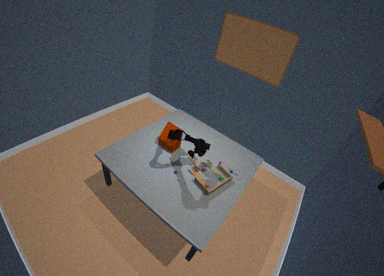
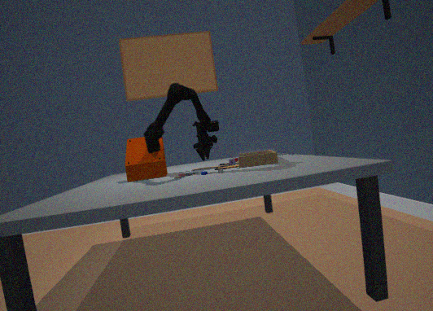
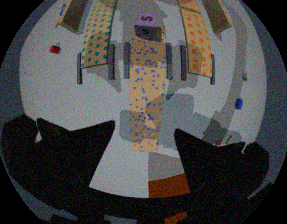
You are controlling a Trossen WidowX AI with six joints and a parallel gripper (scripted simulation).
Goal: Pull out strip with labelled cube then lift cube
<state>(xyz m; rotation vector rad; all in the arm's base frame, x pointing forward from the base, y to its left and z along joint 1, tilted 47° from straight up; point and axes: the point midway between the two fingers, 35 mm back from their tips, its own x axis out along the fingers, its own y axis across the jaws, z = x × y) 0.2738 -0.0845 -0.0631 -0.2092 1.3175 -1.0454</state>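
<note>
My gripper (image 3: 146,128) (image 2: 205,159) is open and empty, with its fingers on either side of and above the near part of the blue-dotted strip (image 3: 146,82) (image 1: 195,162). A purple cube (image 3: 145,19) (image 1: 204,169) with a dark letter, which looks like an S, is at the far end of that strip. The teal-dotted strip (image 3: 100,35) (image 1: 214,168) lies to the left in the wrist view, the orange-dotted strip (image 3: 198,45) (image 1: 199,177) to the right. A dark line crosses the orange-dotted strip near the top of the wrist view. The far ends of both outer strips are cut off there.
Dark guide rails (image 3: 126,60) flank the strips. A low wooden wall (image 1: 219,187) (image 2: 258,159) surrounds their far ends. A green block (image 1: 221,177) is inside it. A small blue block (image 1: 175,172) (image 3: 239,103) and a red block (image 3: 54,49) lie outside. The orange base box (image 2: 146,164) is behind.
</note>
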